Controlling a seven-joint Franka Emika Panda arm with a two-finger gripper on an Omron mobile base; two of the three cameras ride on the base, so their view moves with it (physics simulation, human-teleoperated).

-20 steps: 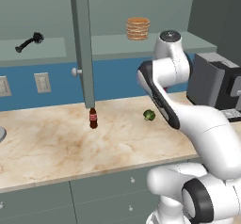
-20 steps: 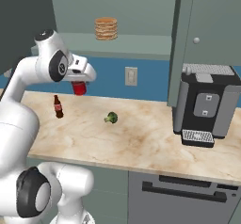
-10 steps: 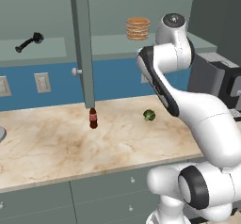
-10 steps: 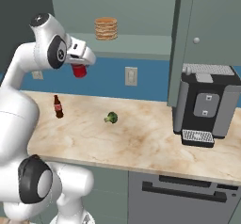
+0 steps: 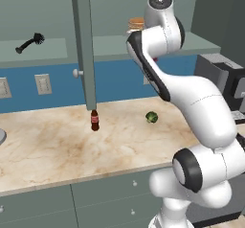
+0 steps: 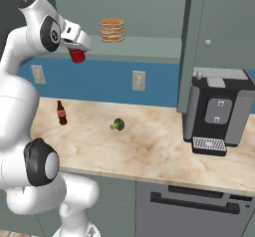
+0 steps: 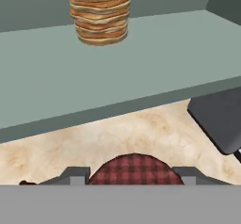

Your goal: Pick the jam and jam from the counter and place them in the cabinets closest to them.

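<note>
My gripper (image 6: 74,50) is shut on the dark red jam (image 6: 77,56) and holds it high above the counter (image 6: 149,144), level with the front edge of the open cabinet's pale shelf (image 6: 144,49). In the hand view the jam's red checked lid (image 7: 135,170) sits between my fingertips (image 7: 75,175), with the shelf (image 7: 155,63) just ahead and slightly above. The marbled counter (image 5: 52,143) lies far below the jar.
A pancake stack (image 6: 112,30) (image 7: 99,12) stands on the shelf ahead. A black brush (image 5: 29,42) lies on the left shelf. An open cabinet door (image 5: 83,45) hangs edge-on. On the counter are a brown bottle (image 5: 94,120), a green broccoli floret and a coffee machine (image 6: 216,111).
The arm has risen and carried the red jam from in front of the blue backsplash up to shelf level. The grip has stayed shut on it.
</note>
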